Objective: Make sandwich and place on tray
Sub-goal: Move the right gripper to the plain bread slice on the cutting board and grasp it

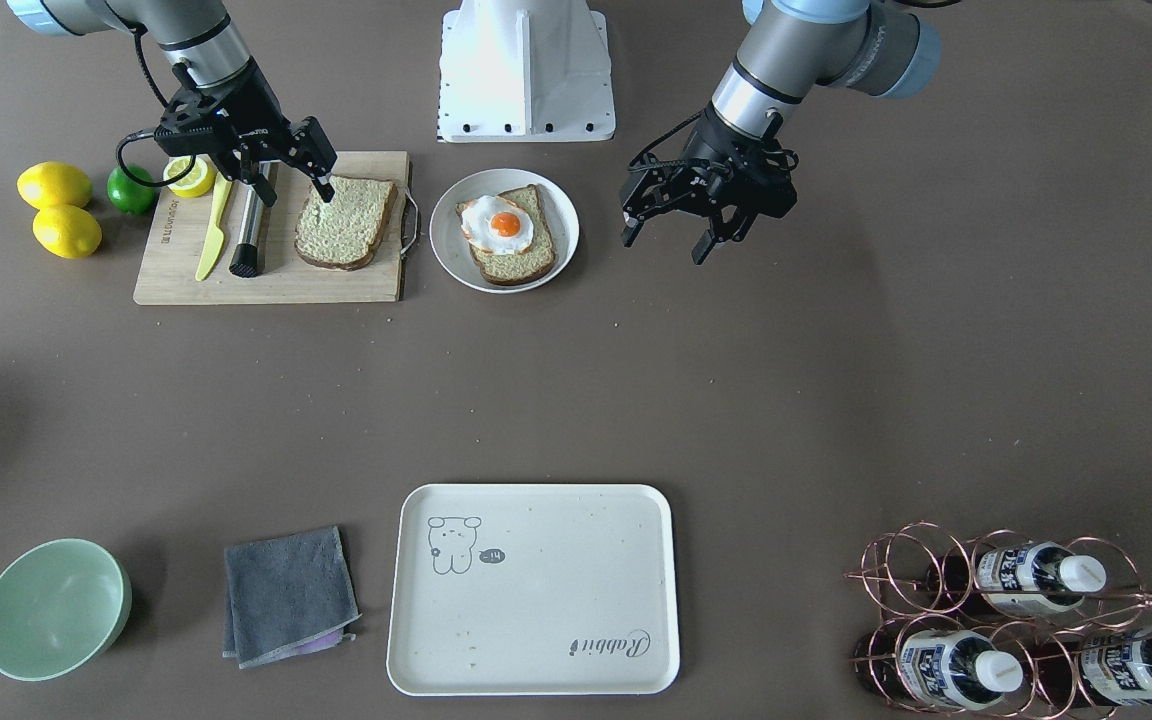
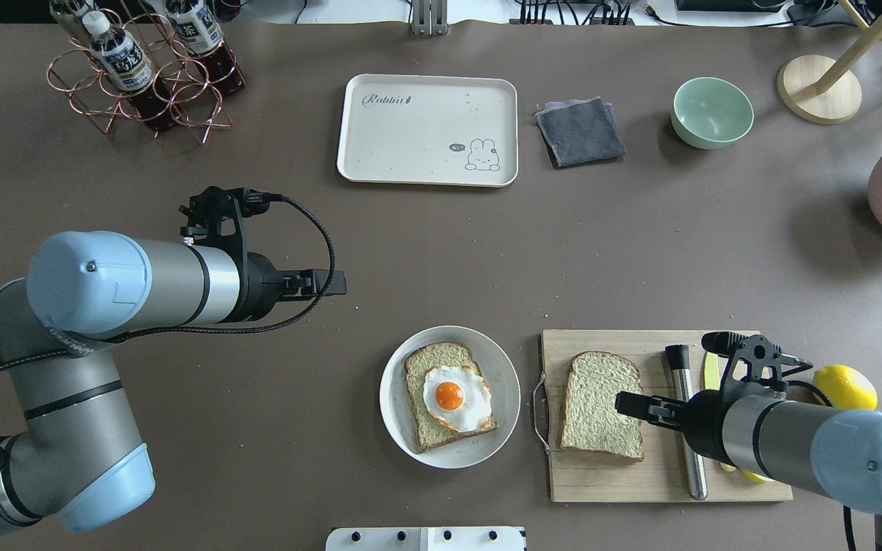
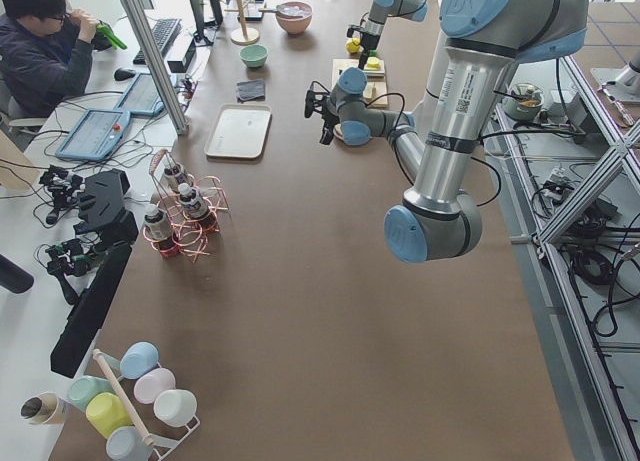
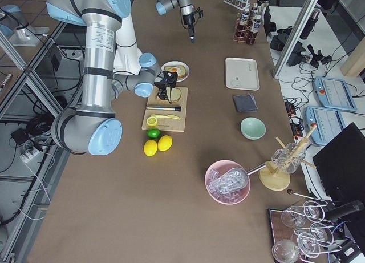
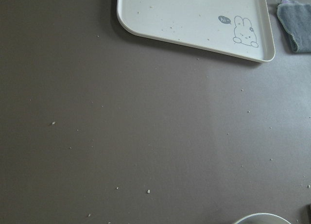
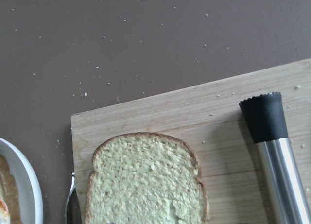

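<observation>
One wholegrain bread slice (image 1: 521,262) lies on a round white plate (image 1: 564,225) with a fried egg (image 1: 498,225) on top. A second bread slice (image 1: 346,225) lies flat on the wooden cutting board (image 1: 336,285); it also shows in the right wrist view (image 6: 146,185). My right gripper (image 1: 294,192) is open above the board, with one fingertip (image 1: 324,188) at the slice's corner nearest the robot. My left gripper (image 1: 663,248) is open and empty above bare table beside the plate. The cream tray (image 1: 536,640) lies empty at the table's far side.
On or beside the board are a steel-handled tool (image 1: 251,235), a yellow knife (image 1: 214,225), a lemon half (image 1: 191,175), a lime (image 1: 131,190) and two lemons (image 1: 56,185). A grey cloth (image 1: 288,595), a green bowl (image 1: 54,608) and a bottle rack (image 1: 1016,620) flank the tray.
</observation>
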Motion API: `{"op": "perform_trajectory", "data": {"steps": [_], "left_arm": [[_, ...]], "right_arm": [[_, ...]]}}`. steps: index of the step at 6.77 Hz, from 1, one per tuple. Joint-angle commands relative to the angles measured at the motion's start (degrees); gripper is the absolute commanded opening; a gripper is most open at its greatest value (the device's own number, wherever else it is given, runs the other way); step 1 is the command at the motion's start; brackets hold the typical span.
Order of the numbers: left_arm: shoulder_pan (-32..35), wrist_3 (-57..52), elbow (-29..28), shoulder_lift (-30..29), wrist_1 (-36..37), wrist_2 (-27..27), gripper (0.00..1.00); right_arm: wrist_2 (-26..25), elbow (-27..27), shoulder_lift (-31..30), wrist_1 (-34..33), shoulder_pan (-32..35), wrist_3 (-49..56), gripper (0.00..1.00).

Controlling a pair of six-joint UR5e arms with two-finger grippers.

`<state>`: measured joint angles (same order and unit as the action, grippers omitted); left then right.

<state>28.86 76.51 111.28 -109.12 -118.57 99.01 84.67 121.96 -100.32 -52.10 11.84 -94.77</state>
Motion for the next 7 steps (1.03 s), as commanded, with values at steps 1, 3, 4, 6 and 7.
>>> {"op": "perform_trajectory", "data": {"steps": [1, 3, 4, 6, 7], "left_arm": [[-0.1, 0.0, -0.1, -0.4, 0.0, -0.1, 0.99], [-0.1, 0.0, -0.4, -0.7, 0.0, -0.1, 0.99], [-0.1, 0.0, -0.3, -0.7, 0.0, -0.1, 0.99], [-0.1, 0.0, -0.2, -0.8, 0.0, -0.1, 0.99], [-0.1, 0.0, -0.1, -0.8, 0.0, -0.1, 0.99]], "right_arm": [[-4.8, -1.1, -1.1, 2.0, -5.0, -3.7, 0.77], [-6.5, -1.3, -1.0, 2.0, -6.6, -4.5, 0.66], [-6.7, -1.5, -0.9, 2.0, -6.8, -4.5, 0.65], [-7.9, -2.7, -0.5, 2.0, -7.4, -4.4, 0.65], [-8.6, -2.9, -0.5, 2.0, -8.1, -4.4, 0.65]]}}
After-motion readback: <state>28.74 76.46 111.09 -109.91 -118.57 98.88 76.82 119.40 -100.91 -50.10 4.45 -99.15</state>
